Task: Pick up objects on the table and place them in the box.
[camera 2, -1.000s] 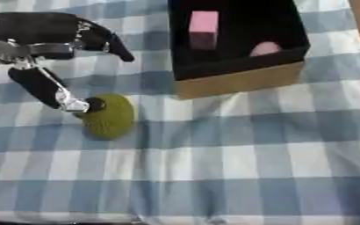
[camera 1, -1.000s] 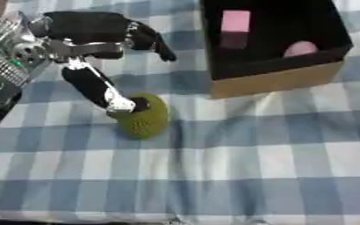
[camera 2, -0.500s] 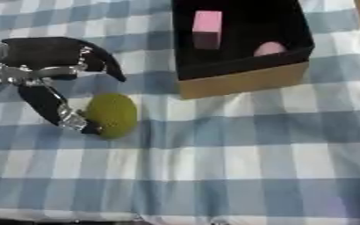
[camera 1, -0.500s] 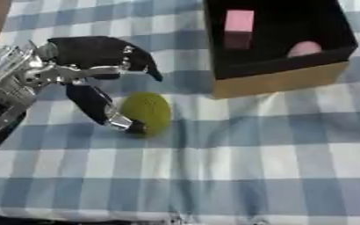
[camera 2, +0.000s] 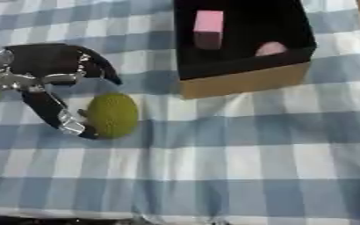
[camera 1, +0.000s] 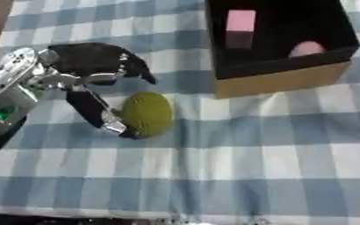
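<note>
The olive-green, egg-shaped fuzzy fruit (camera 1: 146, 114) lies on the blue-and-white checked cloth (camera 1: 275, 145) that covers the bench, a little way out from the near left corner of the black-lined cardboard box (camera 1: 279, 81). Between fruit and box there is a strip of bare cloth.

The left robot hand (camera 1: 91, 74), black with silver joints, arches around the fruit: its thumb reaches down along the side of the fruit away from the box, the tip touching or just beside its lower edge, while the curved fingers (camera 1: 141, 70) spread above its top, apart from it. It is half open, cupped but not closed on the fruit. The right robot hand shows in neither view.

Inside the box a pink rectangular block (camera 1: 239, 24) stands toward the back wall and a rounded pink thing (camera 1: 307, 48) lies near the front wall. On the nearer side of the box the cloth runs open all the way to the bench's near edge (camera 1: 175, 217).
</note>
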Action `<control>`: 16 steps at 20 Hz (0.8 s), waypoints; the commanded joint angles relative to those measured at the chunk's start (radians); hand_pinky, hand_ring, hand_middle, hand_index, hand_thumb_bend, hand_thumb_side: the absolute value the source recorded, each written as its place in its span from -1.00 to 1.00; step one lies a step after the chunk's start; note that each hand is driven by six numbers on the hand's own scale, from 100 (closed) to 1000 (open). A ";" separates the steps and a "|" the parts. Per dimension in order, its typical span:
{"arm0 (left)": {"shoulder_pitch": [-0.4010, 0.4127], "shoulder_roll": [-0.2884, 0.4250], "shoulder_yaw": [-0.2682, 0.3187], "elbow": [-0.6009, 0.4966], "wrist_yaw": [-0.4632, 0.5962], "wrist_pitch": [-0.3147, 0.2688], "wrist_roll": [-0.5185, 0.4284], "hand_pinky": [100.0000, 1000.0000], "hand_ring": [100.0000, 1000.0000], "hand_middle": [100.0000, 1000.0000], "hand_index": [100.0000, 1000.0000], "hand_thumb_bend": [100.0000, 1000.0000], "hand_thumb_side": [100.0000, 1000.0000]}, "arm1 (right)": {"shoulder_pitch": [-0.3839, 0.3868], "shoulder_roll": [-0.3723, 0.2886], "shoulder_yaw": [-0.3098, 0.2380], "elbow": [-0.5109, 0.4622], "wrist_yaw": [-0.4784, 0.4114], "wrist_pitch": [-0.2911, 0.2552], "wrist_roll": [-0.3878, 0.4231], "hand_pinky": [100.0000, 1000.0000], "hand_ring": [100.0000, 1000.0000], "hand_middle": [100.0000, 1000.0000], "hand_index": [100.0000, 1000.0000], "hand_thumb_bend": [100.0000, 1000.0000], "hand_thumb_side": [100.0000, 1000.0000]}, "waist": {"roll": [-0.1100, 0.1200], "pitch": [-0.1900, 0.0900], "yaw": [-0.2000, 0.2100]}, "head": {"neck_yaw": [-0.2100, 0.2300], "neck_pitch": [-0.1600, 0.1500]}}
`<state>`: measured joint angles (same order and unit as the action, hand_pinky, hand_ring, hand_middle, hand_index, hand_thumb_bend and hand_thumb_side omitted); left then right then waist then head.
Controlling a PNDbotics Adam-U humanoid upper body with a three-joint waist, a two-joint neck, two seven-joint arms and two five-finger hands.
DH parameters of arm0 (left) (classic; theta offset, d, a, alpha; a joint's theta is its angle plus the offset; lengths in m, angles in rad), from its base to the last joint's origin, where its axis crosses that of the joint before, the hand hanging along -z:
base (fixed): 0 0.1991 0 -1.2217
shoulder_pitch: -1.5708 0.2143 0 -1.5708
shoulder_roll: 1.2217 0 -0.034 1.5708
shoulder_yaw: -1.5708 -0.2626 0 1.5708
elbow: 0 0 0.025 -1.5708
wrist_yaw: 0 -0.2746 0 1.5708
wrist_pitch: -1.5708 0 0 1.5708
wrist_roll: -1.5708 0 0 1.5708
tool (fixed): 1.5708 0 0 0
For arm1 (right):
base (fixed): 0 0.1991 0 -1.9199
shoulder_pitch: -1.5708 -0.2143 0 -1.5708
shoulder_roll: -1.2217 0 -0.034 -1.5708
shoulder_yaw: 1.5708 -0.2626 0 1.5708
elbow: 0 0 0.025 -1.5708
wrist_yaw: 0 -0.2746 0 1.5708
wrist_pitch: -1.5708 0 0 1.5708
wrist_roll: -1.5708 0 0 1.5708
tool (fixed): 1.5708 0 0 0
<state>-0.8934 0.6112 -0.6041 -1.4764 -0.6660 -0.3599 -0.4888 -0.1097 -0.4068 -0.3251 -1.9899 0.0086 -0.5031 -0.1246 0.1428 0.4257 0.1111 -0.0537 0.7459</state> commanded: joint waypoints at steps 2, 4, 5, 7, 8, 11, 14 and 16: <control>-0.010 -0.003 0.001 0.047 -0.040 -0.006 0.018 0.72 0.68 0.46 0.72 0.06 0.48 | -0.006 -0.014 0.000 -0.010 0.003 -0.003 0.004 0.89 1.00 -0.44 0.83 -1.00 -0.18 | -0.005 -0.065 -0.001 | 0.006 0.002; -0.009 -0.012 -0.003 0.066 -0.047 -0.008 0.015 0.71 0.67 0.44 0.70 -0.01 0.45 | -0.006 -0.013 -0.001 -0.010 0.003 -0.002 0.004 0.89 1.00 -0.44 0.83 -1.00 -0.18 | -0.006 -0.064 -0.002 | 0.006 0.002; -0.009 -0.017 -0.004 0.072 -0.046 -0.008 0.014 0.69 0.65 0.40 0.66 -0.14 0.41 | -0.006 -0.013 0.000 -0.010 0.002 -0.003 0.004 0.89 1.00 -0.44 0.83 -1.00 -0.18 | -0.006 -0.064 -0.002 | 0.007 0.002; -0.009 -0.025 -0.004 0.079 -0.034 -0.005 0.011 0.67 0.62 0.35 0.57 -0.33 0.32 | -0.006 -0.012 0.000 -0.010 0.003 -0.003 0.005 0.89 1.00 -0.44 0.83 -1.00 -0.18 | -0.007 -0.064 -0.002 | 0.008 0.003; -0.008 -0.028 -0.004 0.081 -0.025 -0.001 0.009 0.67 0.62 0.34 0.56 -0.35 0.32 | -0.007 -0.012 0.000 -0.010 0.003 -0.003 0.005 0.89 1.00 -0.44 0.83 -1.00 -0.18 | -0.007 -0.064 -0.002 | 0.008 0.003; -0.005 -0.034 -0.005 0.075 0.015 0.019 0.007 0.63 0.56 0.29 0.45 -0.69 0.06 | -0.007 -0.012 0.000 -0.010 0.002 -0.003 0.004 0.89 1.00 -0.44 0.83 -1.00 -0.18 | -0.007 -0.064 -0.003 | 0.008 0.002; -0.004 -0.024 -0.005 0.037 0.070 0.037 0.008 0.60 0.52 0.26 0.42 -0.94 -0.23 | -0.006 -0.011 0.000 -0.010 0.003 -0.002 0.005 0.89 1.00 -0.44 0.83 -1.00 -0.18 | -0.007 -0.063 -0.002 | 0.007 0.002; -0.001 -0.006 0.002 -0.011 0.116 0.049 0.015 0.57 0.49 0.22 0.41 -1.00 -0.54 | -0.005 -0.011 0.000 -0.010 0.005 -0.001 0.005 0.89 1.00 -0.44 0.83 -1.00 -0.18 | -0.006 -0.063 -0.001 | 0.007 0.003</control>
<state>-0.8850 0.5691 -0.6119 -1.4553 -0.5765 -0.3203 -0.4783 -0.1113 -0.4066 -0.3249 -1.9899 0.0086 -0.5030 -0.1218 0.1425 0.4257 0.1095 -0.0493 0.7466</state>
